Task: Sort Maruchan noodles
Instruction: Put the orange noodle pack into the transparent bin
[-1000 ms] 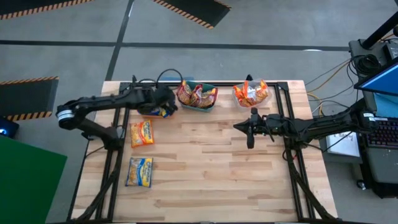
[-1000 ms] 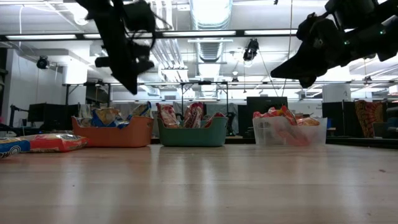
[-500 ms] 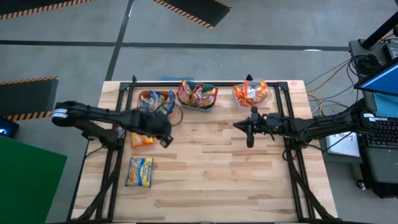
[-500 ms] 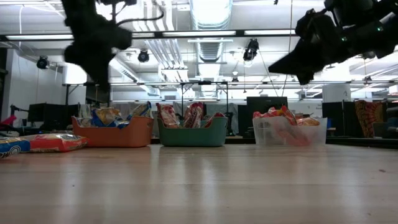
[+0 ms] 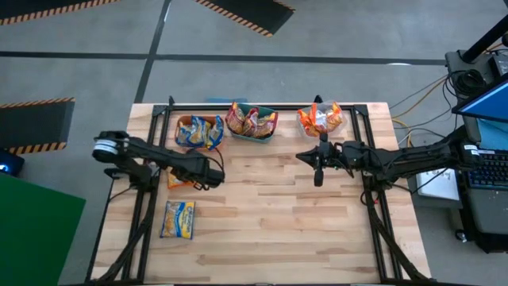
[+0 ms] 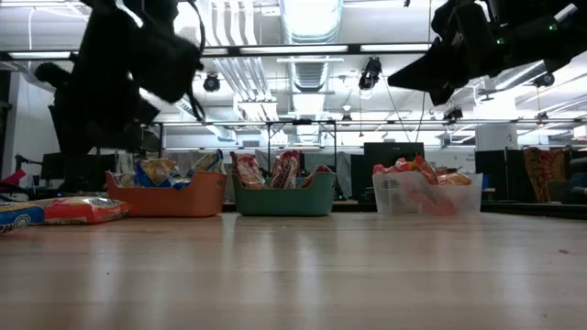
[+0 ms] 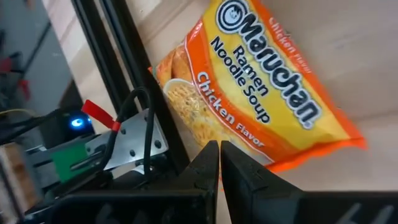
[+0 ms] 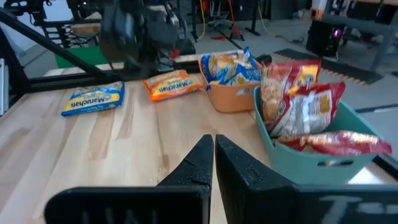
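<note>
Left hand: I see it clenched, empty, over the orange-yellow glossy chicken ramen packet, left-centre of the wooden table.
Right hand: clenched, empty, centre-right.
Blue-yellow packet: lower left.
Other packets: upper-centre bins, orange, teal, clear.

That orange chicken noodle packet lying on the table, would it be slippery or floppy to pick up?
The orange packet looks glossy, so probably slippery. Its bulging middle suggests a stiff noodle block inside; only the crimped ends likely flop. It lies flat, so it shouldn't roll.
</note>
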### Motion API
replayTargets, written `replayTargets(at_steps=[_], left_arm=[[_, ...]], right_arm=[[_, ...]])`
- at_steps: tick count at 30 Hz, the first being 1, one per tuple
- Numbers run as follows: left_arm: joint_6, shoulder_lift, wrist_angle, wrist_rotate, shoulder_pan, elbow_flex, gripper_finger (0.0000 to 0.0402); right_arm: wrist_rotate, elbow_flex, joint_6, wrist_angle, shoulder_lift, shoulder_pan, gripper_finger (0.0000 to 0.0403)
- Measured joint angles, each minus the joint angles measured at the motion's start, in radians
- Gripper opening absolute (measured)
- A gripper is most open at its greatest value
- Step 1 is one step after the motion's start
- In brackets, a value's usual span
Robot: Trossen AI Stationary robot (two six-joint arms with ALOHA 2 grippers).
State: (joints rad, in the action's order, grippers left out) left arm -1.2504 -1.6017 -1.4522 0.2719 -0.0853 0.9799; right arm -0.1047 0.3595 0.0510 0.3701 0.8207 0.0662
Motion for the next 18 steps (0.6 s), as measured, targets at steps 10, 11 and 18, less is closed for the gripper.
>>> replayTargets(at_steps=[10, 11, 18], left_arm=[[-0.024, -0.144, 0.171, 0.033, 0.000, -0.060, 0.0000], [-0.021, -0.153, 0.197, 0.033, -0.001, -0.060, 0.0000], [0.056, -0.170, 0.354, 0.023, -0.044, 0.028, 0.0000]], right_arm=[[0.000, 0.034, -0.100, 0.001, 0.000, 0.000, 0.0009], [0.000, 0.038, -0.109, 0.001, 0.000, 0.000, 0.0009], [0.000, 0.068, -0.143, 0.001, 0.000, 0.000, 0.0009]])
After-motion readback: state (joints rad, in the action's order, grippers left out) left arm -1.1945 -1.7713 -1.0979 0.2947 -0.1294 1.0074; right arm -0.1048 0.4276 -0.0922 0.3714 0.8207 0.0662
